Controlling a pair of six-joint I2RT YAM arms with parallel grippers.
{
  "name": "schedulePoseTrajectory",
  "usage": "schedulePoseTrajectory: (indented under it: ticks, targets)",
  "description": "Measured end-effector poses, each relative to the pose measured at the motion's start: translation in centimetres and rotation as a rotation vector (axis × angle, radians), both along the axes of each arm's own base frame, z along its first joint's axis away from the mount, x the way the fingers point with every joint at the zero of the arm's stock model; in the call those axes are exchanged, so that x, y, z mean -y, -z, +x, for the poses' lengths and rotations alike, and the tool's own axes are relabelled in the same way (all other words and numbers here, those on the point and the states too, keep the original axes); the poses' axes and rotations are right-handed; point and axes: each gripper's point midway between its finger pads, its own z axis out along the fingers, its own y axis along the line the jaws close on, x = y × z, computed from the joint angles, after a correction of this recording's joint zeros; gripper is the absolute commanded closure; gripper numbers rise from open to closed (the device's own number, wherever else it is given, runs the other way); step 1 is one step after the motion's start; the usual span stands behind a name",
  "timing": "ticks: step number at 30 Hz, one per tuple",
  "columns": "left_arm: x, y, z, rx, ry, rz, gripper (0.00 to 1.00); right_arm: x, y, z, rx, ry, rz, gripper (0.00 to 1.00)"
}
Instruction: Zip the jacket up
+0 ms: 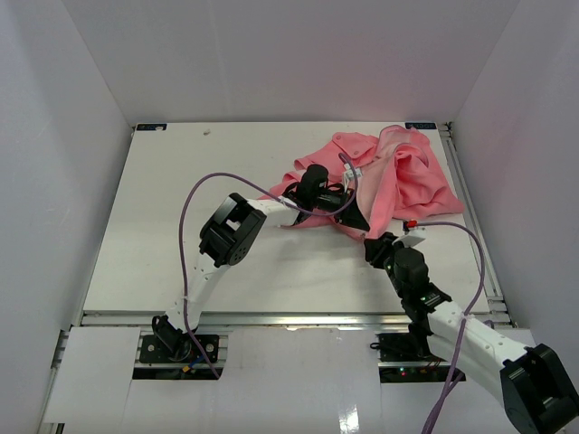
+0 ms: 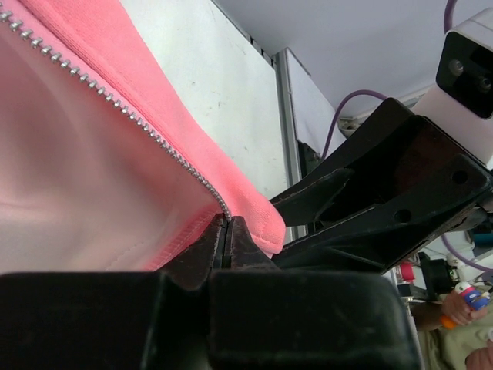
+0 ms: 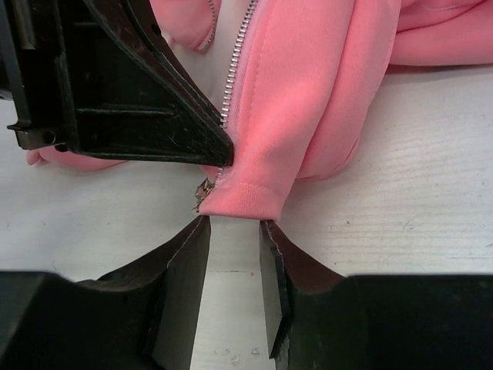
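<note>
White walls are enclosing a white table, with the jacket lying at its far right. The left gripper is pinching the hem at the end of the zipper, jaws closed. The right gripper is hovering just beside that hem, jaws narrowly apart, empty.

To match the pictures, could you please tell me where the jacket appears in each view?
Top external: jacket far right on table.
Left wrist: upper left, hem pinched.
Right wrist: top centre, hem ahead of open jaws.
Shared landmark: left gripper clamping the hem.
</note>
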Motion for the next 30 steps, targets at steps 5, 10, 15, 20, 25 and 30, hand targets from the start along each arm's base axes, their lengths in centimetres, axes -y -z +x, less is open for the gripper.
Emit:
schedulePoseTrajectory:
  ticks: [5, 10, 15, 20, 25, 30]
  targets:
    - [0.0, -0.1, 0.0, 0.001, 0.002, -0.003, 1.00, 0.2, -0.3, 0.2, -0.021, 0.010, -0.012, 0.49]
    - [-0.1, 0.3, 0.0, 0.009, -0.005, 0.001, 1.00, 0.3, -1.8, 1.4, -0.033, 0.001, 0.010, 0.49]
    - [-0.3, 1.5, 0.2, 0.023, -0.027, 0.030, 1.00, -0.5, -2.5, 1.3, -0.047, -0.080, 0.024, 0.50]
    - [-0.6, 2.4, 0.3, 0.039, -0.051, 0.055, 1.00, -1.1, -3.1, 0.6, -0.039, -0.127, 0.033, 0.53]
    - [-0.7, 2.5, 0.6, 0.058, -0.078, 0.070, 1.00, -1.2, -5.0, 0.1, 0.001, -0.146, 0.049, 0.54]
    - [-0.9, 1.9, 0.5, 0.067, -0.085, 0.060, 1.00, -0.8, -5.8, 0.1, 0.028, -0.130, 0.050, 0.56]
